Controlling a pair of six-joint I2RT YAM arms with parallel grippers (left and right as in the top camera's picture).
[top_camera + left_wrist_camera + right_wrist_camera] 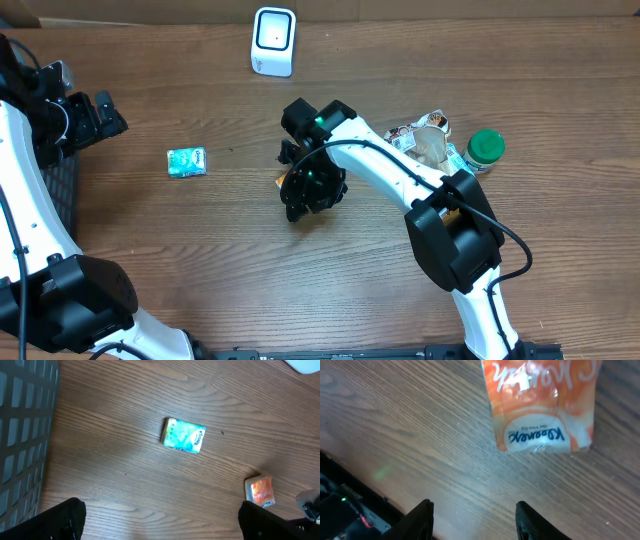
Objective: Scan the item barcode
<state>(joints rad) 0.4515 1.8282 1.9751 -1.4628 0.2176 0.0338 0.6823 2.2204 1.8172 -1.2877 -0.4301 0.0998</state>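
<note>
Wood-grain table (200,260) carries everything. Mid-table, the right gripper (476,522) hovers half-open and empty, the orange packet (542,405) lying flat just beyond its fingertips. Left, the left gripper (160,510) gapes wide, holding nothing. Best pinch the packet's edge, keeping its barcode free for the white scanner (273,41) at the far edge.

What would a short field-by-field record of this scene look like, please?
scanner: white barcode scanner, at the far side of the table
right gripper: open, nothing between its fingers
orange packet: flat on the table, just ahead of the right gripper
left gripper: open, empty
teal packet: flat on the table, apart from the orange packet
other: green-lidded jar beside the right arm
</note>
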